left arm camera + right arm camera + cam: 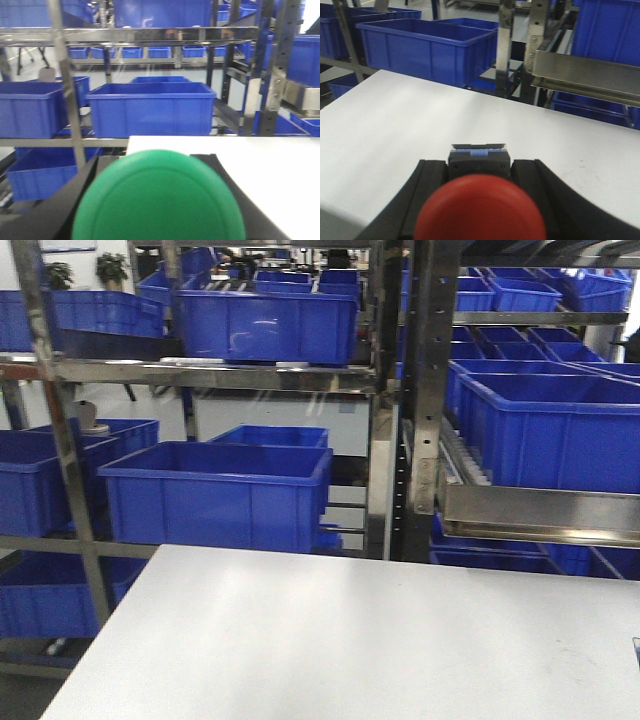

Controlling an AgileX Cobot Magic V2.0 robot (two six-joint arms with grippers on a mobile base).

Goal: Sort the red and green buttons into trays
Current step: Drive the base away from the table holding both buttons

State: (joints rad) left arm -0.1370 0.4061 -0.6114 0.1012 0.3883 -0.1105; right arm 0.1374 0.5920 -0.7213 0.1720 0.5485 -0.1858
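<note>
In the left wrist view the green button (160,200) fills the lower frame, its round cap facing the camera. My left gripper (160,165) is shut on it, black fingers (70,200) on both sides, near the white table's left edge. In the right wrist view my right gripper (479,170) is shut on the red button (479,210); its dark base (479,159) sticks out between the fingers (430,185), above the white table. The two trays are out of view. No gripper shows in the front view.
A white table (350,640) lies in front. Behind it stand steel racks (400,400) holding several deep blue crates (215,490). A steel shelf edge (540,510) juts out at the right, above the table's far right corner.
</note>
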